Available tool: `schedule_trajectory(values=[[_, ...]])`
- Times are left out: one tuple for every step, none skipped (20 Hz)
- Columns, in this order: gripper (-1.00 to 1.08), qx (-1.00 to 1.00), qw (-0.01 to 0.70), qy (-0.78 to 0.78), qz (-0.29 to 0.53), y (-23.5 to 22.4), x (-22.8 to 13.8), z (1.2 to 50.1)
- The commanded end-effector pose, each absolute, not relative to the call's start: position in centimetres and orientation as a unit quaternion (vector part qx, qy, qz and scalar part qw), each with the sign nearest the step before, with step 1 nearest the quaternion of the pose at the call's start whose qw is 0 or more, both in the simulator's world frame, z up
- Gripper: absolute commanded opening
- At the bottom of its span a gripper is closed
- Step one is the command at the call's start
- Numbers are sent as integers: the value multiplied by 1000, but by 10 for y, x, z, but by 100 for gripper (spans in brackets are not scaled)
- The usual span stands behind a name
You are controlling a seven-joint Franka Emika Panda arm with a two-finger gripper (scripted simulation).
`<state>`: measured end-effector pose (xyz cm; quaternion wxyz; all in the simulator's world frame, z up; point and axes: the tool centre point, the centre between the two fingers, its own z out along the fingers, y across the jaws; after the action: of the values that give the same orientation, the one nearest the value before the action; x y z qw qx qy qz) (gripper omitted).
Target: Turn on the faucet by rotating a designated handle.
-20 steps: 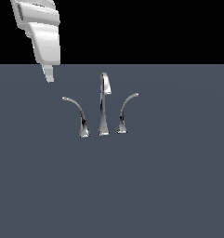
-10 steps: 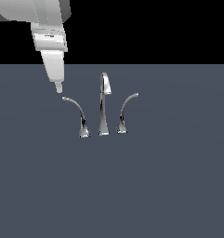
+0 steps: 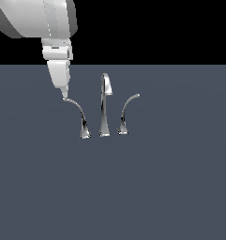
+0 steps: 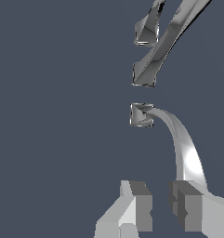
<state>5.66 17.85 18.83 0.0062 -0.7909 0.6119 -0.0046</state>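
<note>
The chrome faucet stands on the grey surface with its tall hooked spout (image 3: 104, 105) in the middle. The handle (image 3: 78, 111) is the long, flat-arching lever on the exterior view's left, and its flared base (image 3: 85, 135) sits beside the spout. My gripper (image 3: 64, 96) points down with its tip at the free end of that lever. In the wrist view the handle (image 4: 185, 148) curves from its base (image 4: 141, 115) to the outer side of one finger (image 4: 185, 209). The gripper (image 4: 160, 207) is shut to a narrow gap, and nothing lies between its fingers.
A shorter, more upright lever (image 3: 126, 112) stands on the exterior view's right of the spout. The flat dark grey surface (image 3: 114, 187) stretches all around the faucet. The arm's white wrist (image 3: 34, 18) fills the upper corner on the exterior view's left.
The gripper has come down and moved toward the exterior view's right, from well above the handle to its free tip. The faucet parts have not moved.
</note>
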Motion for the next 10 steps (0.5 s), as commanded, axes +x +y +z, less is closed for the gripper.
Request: schedule_trajectory(values=[[-100,-781,0,624,0,170,62,173],[-100,-780,0,626,0,170,64,172],[-100,-778,0,628,0,169,65,171],[-100,-777,0,629,0,169,66,171],[-100,-776,0,630,0,169,67,170],[-100,-776,0,631,0,168,67,170],[-100,-776,0,631,0,168,67,170],[-100,-776,0,631,0,168,67,170],[-100,-776,0,631,0,168,67,170],[-100,-776,0,631,0,168,67,170]])
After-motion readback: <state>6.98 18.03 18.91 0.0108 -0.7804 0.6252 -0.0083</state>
